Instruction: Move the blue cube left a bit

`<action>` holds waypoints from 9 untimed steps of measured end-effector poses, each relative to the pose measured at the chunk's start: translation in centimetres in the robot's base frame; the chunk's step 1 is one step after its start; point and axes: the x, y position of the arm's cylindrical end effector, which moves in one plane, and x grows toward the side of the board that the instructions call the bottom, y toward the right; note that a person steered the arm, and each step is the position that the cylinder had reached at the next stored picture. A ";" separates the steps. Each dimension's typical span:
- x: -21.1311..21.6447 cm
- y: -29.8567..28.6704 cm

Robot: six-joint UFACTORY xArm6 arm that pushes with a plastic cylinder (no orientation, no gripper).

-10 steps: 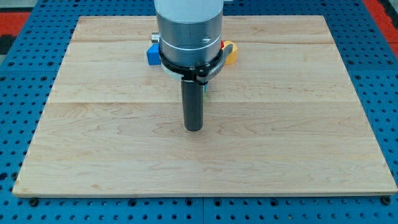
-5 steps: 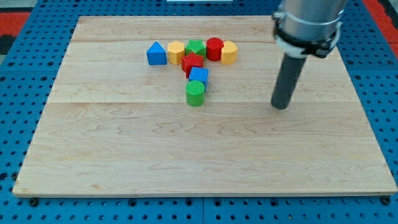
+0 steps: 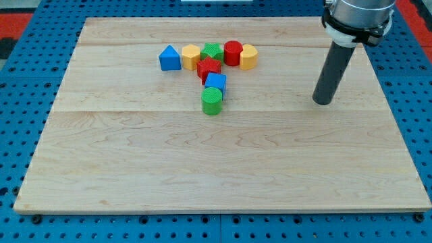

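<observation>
The blue cube [image 3: 216, 82] sits near the middle of the wooden board [image 3: 135, 169], touching a red star block [image 3: 208, 68] above it and a green cylinder [image 3: 212, 100] below it. My tip [image 3: 323, 101] rests on the board far to the view's right of the blue cube, with bare wood between them. The rod rises toward the view's top right.
A row of blocks lies above the cube: a blue triangular block [image 3: 169, 58], a yellow block [image 3: 191, 56], a green star block [image 3: 213, 52], a red cylinder [image 3: 233, 52] and a yellow block [image 3: 248, 57]. A blue pegboard [image 3: 20, 88] surrounds the board.
My tip has swung from the board's middle, just below the green cylinder, far to the view's right and slightly up. No block has moved.
</observation>
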 end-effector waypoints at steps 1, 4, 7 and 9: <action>-1.4 -3.2; -2.6 -13.3; -2.8 -17.6; -0.6 -6.7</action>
